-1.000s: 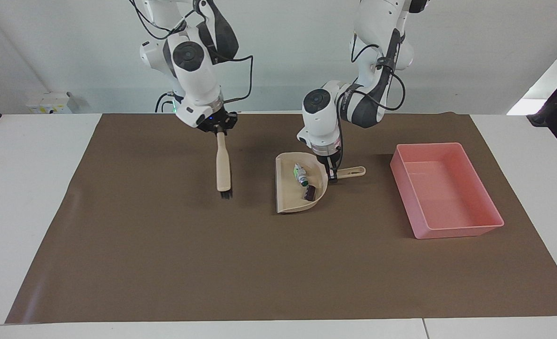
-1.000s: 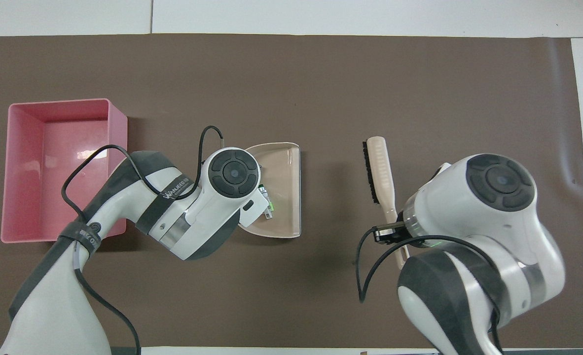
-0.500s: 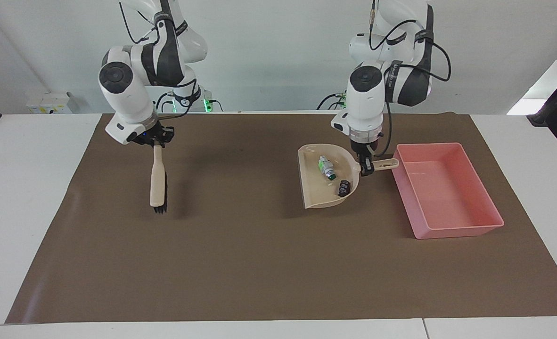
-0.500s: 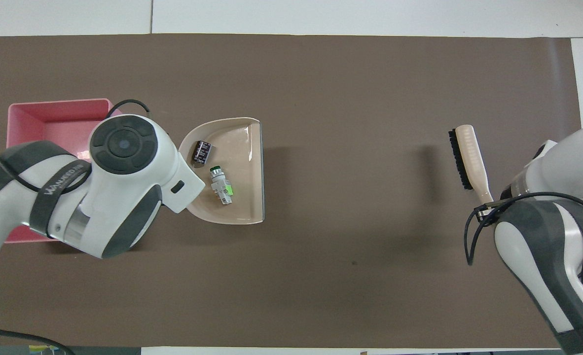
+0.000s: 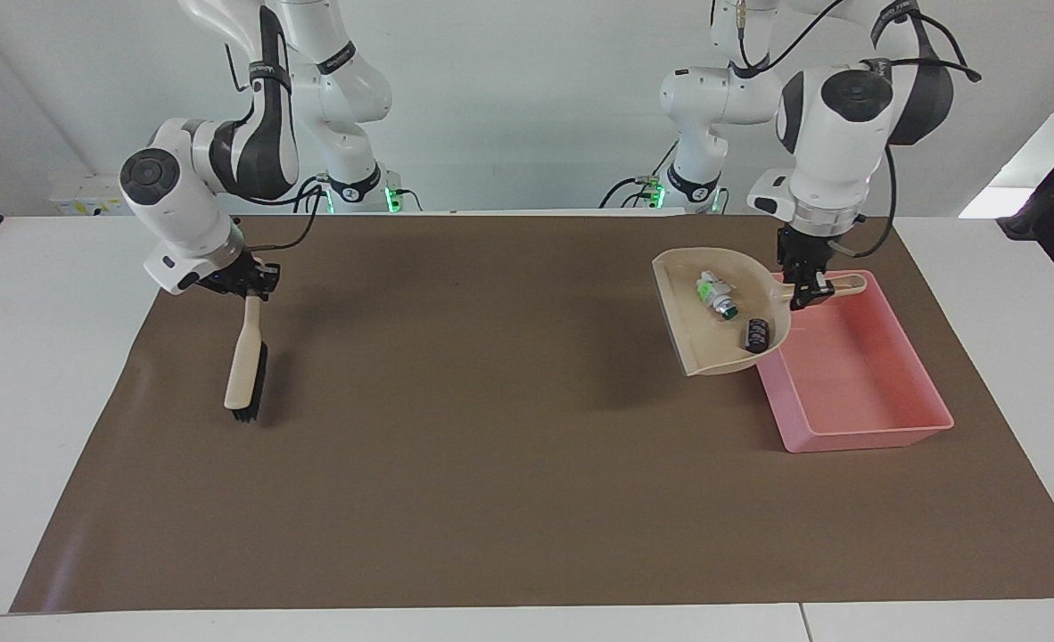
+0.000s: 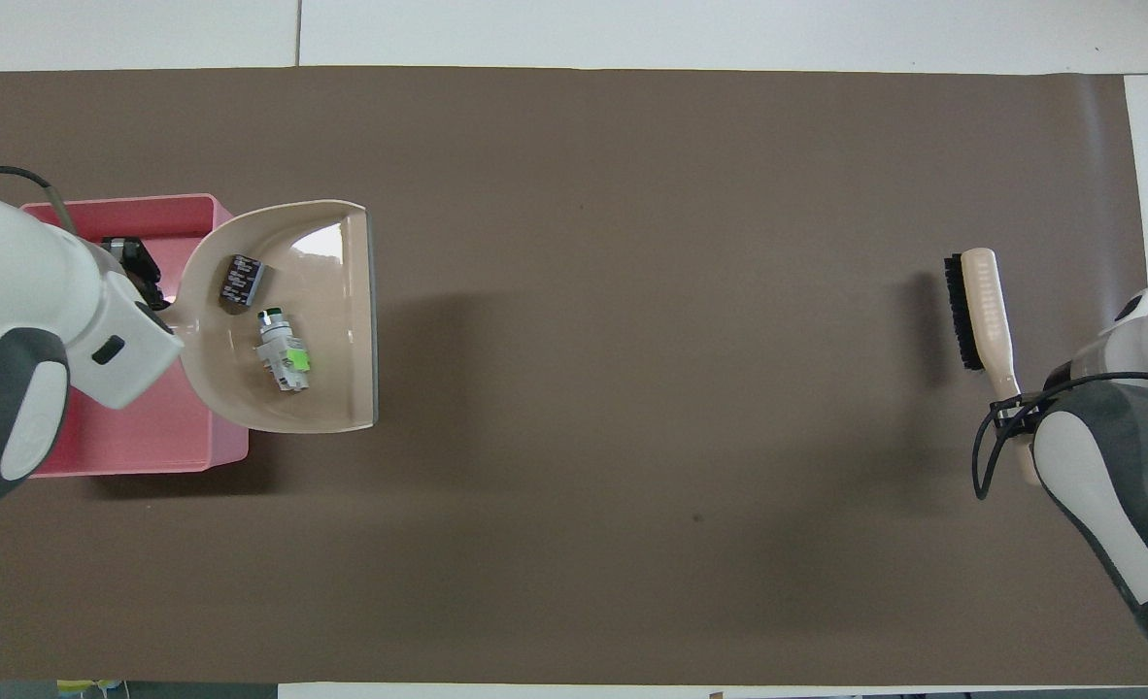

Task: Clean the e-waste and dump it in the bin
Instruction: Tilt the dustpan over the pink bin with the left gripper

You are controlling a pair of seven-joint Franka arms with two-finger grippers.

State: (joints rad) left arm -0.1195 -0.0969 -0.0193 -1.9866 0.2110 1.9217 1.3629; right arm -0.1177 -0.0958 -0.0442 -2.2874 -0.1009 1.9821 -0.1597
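Observation:
The e-waste lies in the beige dustpan (image 5: 692, 339): the white piece with green parts (image 5: 714, 295) and the dark stub (image 5: 754, 334). My left gripper (image 5: 805, 292) is shut on the dustpan's handle and holds the pan in the air, over the pink bin's (image 5: 875, 435) wall that faces the table's middle. In the overhead view the dustpan (image 6: 331, 282) overlaps the bin (image 6: 127, 442), with the white piece (image 6: 283, 354) and the stub (image 6: 241, 282) in it, and the left gripper (image 6: 154, 291) is over the bin. The bin holds nothing that I can see.
My right gripper (image 5: 252, 290) is shut on the handle of a beige brush (image 5: 243, 366) with black bristles, its bristle end low over the brown mat (image 5: 491, 446) at the right arm's end. The brush (image 6: 984, 311) and right gripper (image 6: 1019, 417) also show overhead.
The left gripper has lifted the dustpan with the e-waste and carried it from the middle of the mat to the bin. The right gripper has carried the brush toward its own end.

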